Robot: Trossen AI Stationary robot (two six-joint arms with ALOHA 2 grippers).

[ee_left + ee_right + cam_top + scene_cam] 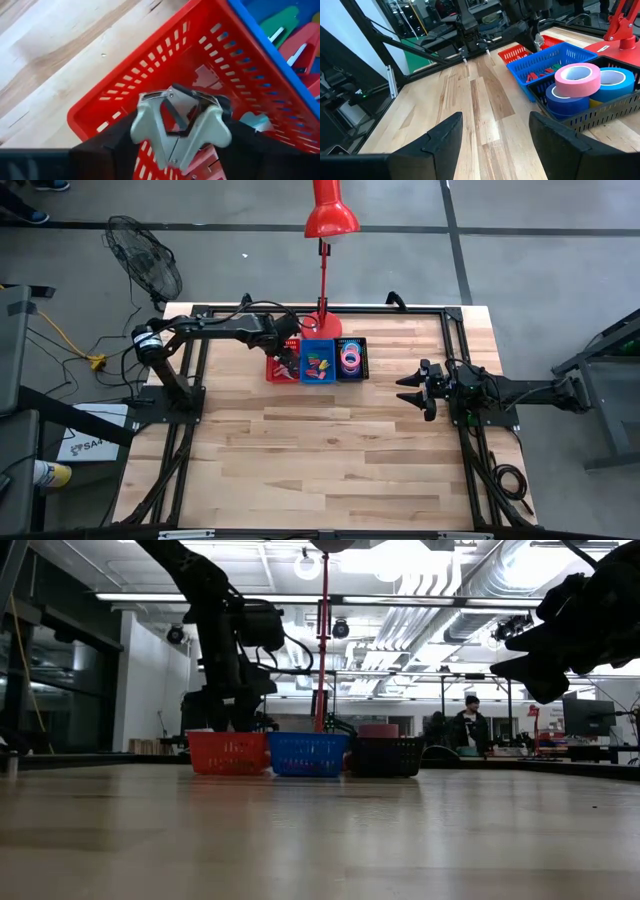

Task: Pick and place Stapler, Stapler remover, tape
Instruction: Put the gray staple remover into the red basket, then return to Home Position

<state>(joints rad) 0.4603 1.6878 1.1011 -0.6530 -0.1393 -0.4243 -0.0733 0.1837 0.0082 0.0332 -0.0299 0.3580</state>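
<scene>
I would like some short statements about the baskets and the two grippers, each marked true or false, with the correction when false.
1. The left gripper is over the red basket. True.
2. The tape rolls lie in the blue basket. False: they lie in the dark basket.
3. The right gripper is open and holds nothing. True.
4. The three baskets are scattered across the table. False: they stand side by side in one row.
5. A metal stapler remover is between the left gripper's fingers. True.
</scene>
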